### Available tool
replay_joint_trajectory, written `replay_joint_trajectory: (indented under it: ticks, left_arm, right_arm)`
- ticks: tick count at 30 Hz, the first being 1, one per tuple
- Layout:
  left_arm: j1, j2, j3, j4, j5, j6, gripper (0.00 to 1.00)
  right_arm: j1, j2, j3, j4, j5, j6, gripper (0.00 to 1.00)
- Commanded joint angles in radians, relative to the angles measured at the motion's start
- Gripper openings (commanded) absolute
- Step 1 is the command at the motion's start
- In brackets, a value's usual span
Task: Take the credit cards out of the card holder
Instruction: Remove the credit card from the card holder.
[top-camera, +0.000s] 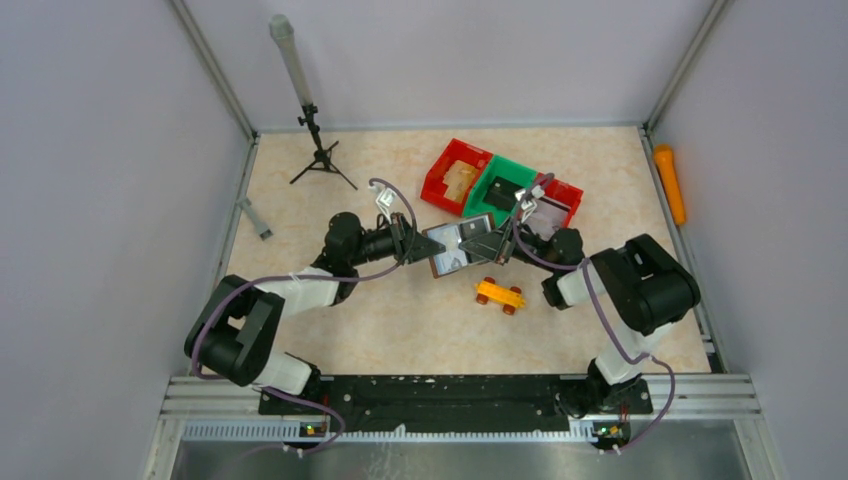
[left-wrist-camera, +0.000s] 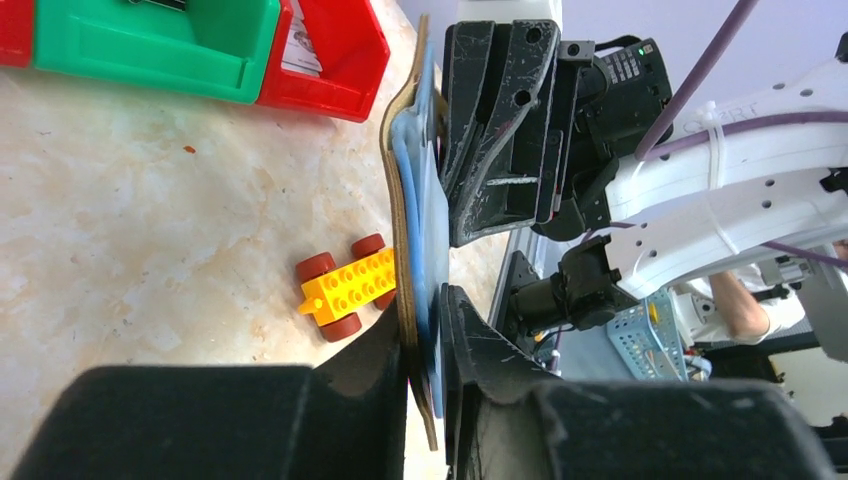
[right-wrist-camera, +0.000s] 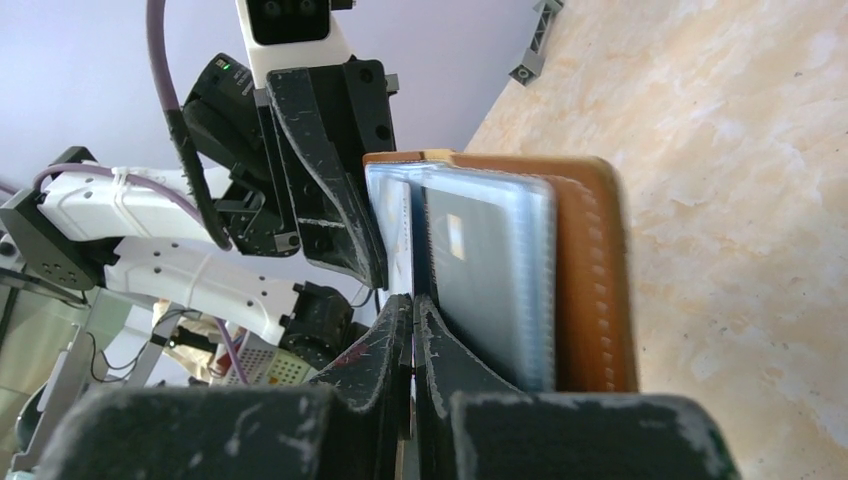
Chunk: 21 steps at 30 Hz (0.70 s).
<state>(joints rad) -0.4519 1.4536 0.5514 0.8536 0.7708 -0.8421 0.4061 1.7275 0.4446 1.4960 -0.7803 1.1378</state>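
Observation:
The card holder (top-camera: 458, 247) is a brown folding wallet, held open above the table between both arms. In the left wrist view my left gripper (left-wrist-camera: 427, 330) is shut on its brown cover (left-wrist-camera: 398, 200) and blue inner pocket. Opposite it, my right gripper (right-wrist-camera: 413, 315) is shut on the edge of the holder's clear sleeves. A grey credit card (right-wrist-camera: 480, 280) sits in a clear sleeve beside the brown cover (right-wrist-camera: 590, 280). In the top view the left gripper (top-camera: 418, 246) and right gripper (top-camera: 497, 243) meet at the holder.
An orange toy car (top-camera: 500, 294) lies on the table just below the holder. Behind it stand a red bin (top-camera: 458, 172), a green bin (top-camera: 503, 185) and another red bin (top-camera: 560, 200). A small tripod (top-camera: 320, 150) stands back left, and an orange cylinder (top-camera: 669, 183) lies along the right edge.

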Motion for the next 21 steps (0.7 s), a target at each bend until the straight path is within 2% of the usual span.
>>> replay_joint_trajectory:
  ticks: [1, 8, 14, 21]
  left_arm:
    - [0.007, -0.031, 0.003, 0.073, 0.007, 0.001, 0.22]
    - [0.009, -0.03, 0.002, 0.076, 0.011, -0.004, 0.22]
    - [0.01, -0.03, -0.001, 0.088, 0.015, -0.009, 0.0]
    - [0.021, -0.039, -0.019, 0.121, 0.014, -0.028, 0.0]
  right_arm:
    - [-0.009, -0.016, -0.018, 0.138, -0.015, -0.012, 0.0]
    - [-0.023, -0.022, -0.03, 0.144, -0.005, -0.01, 0.0]
    - [-0.03, -0.026, -0.036, 0.146, 0.0, -0.01, 0.0]
    - [-0.057, -0.033, -0.047, 0.147, 0.006, -0.001, 0.0]
